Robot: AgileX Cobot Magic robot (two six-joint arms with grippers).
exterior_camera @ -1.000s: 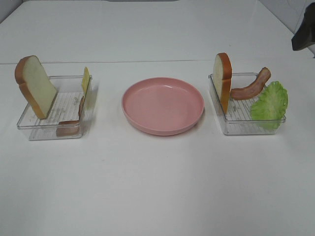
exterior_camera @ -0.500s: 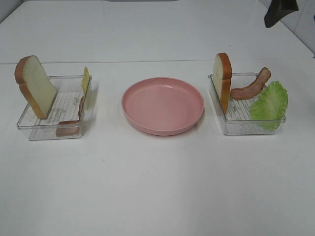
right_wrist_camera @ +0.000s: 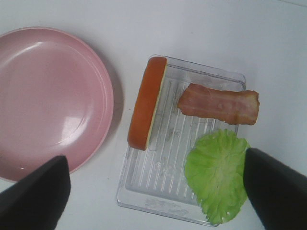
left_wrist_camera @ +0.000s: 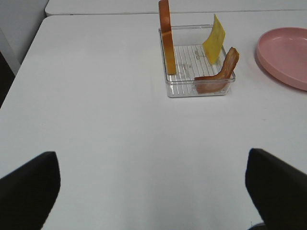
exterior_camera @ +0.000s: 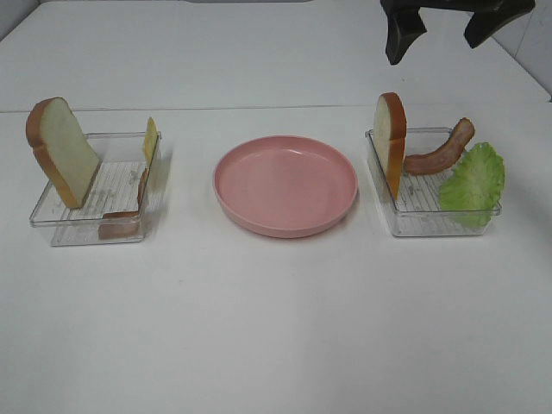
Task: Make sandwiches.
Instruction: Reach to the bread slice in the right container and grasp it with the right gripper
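The right gripper (exterior_camera: pixel 436 43), jaws spread wide and empty, was held above a clear tray (right_wrist_camera: pixel 163 165). Below it, a toy bread slice (right_wrist_camera: pixel 146 103) was propped on edge. It was judged light and stiff, best pinched across its flat faces.

On the tabletop (exterior_camera: pixel 276 328) the plate (exterior_camera: pixel 285 185) sits between the left tray (exterior_camera: pixel 78 231) and the right tray (exterior_camera: pixel 427 226). The left tray holds the left bread slice (exterior_camera: pixel 62 151) on edge at its outer side, with the cheese (exterior_camera: pixel 151 141) and left bacon (exterior_camera: pixel 121 222) along its inner wall. In the right tray, the right bread slice (exterior_camera: pixel 390 142) stands nearest the plate, the right bacon (exterior_camera: pixel 440 148) behind, the lettuce (exterior_camera: pixel 472 181) outermost.
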